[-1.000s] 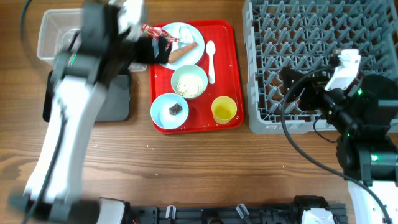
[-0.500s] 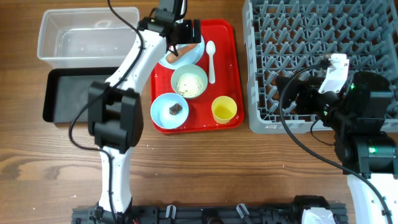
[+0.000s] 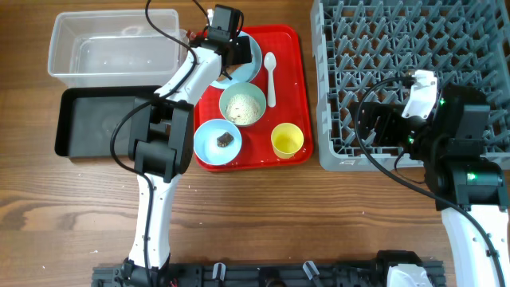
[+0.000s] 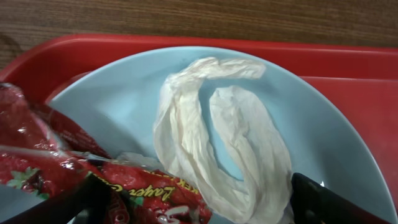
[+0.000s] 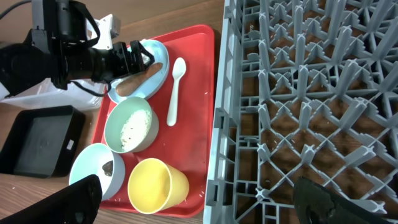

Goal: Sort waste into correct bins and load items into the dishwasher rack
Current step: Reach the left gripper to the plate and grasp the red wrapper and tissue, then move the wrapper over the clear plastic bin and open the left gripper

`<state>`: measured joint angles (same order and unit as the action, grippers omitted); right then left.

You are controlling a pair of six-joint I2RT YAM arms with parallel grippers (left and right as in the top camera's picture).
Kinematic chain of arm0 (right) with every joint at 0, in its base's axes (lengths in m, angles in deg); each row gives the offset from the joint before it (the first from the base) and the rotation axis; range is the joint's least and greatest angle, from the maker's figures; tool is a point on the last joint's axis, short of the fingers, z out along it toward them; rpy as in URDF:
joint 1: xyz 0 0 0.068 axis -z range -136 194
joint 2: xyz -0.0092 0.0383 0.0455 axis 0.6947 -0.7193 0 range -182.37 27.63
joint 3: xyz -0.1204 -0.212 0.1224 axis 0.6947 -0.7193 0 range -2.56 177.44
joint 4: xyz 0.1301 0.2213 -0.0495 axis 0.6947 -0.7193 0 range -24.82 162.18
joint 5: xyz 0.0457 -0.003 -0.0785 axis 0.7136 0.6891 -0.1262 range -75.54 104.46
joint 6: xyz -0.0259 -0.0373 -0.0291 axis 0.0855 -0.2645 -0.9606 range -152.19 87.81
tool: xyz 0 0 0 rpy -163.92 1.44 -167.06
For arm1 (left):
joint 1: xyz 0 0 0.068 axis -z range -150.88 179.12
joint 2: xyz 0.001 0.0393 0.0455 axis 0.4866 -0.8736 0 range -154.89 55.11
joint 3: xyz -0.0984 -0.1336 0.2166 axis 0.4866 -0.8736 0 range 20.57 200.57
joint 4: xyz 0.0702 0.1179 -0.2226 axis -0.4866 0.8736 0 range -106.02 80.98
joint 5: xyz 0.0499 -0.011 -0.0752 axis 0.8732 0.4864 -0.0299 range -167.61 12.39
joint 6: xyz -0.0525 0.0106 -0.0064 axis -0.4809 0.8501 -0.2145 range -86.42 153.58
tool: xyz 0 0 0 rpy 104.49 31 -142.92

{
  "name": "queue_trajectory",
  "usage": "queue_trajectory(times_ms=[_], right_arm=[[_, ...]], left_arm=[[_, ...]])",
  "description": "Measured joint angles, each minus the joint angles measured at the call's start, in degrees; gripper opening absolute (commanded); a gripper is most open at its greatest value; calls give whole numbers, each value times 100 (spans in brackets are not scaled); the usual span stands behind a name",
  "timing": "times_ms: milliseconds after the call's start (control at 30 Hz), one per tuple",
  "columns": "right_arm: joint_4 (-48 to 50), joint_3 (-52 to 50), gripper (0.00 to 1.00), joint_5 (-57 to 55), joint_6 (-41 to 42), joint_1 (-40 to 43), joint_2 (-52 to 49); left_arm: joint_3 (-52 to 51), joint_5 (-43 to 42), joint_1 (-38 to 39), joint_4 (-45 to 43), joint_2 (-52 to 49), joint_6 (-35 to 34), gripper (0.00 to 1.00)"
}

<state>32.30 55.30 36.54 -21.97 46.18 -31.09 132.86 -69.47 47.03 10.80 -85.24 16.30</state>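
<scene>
Lower left of left wrist view: wrapper, likely light, crinkly, slippery; pinch a raised fold beside white paper. Left gripper jaws wide around both; right gripper wide, empty.

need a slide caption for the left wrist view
Open left gripper over a pale blue plate holding a crumpled white paper and a red-and-white wrapper, on a red tray.

The left arm slants over the red tray's left edge, blocking reach to the plate from that side — the clear tub stands just beyond. Bare table lies open in front of the tray; only a narrow wood strip separates tray from rack
</scene>
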Motion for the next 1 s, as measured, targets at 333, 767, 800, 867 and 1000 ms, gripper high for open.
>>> queue_trajectory(times_ms=[333, 767, 800, 867, 1000], right_arm=[[-42, 0, 100, 0, 0, 0, 0], [-42, 0, 100, 0, 0, 0, 0], [-44, 0, 100, 0, 0, 0, 0], [-44, 0, 100, -2, 0, 0, 0], [-42, 0, 100, -2, 0, 0, 0]], left_arm=[[31, 63, 9, 72, -44, -2, 4], [42, 15, -247, 693, 1937, -2, 4], [48, 17, -291, 715, 2044, -2, 4], [107, 13, -634, 1051, 2420, -2, 4], [116, 17, -1340, 1392, 2326, 7, 4]])
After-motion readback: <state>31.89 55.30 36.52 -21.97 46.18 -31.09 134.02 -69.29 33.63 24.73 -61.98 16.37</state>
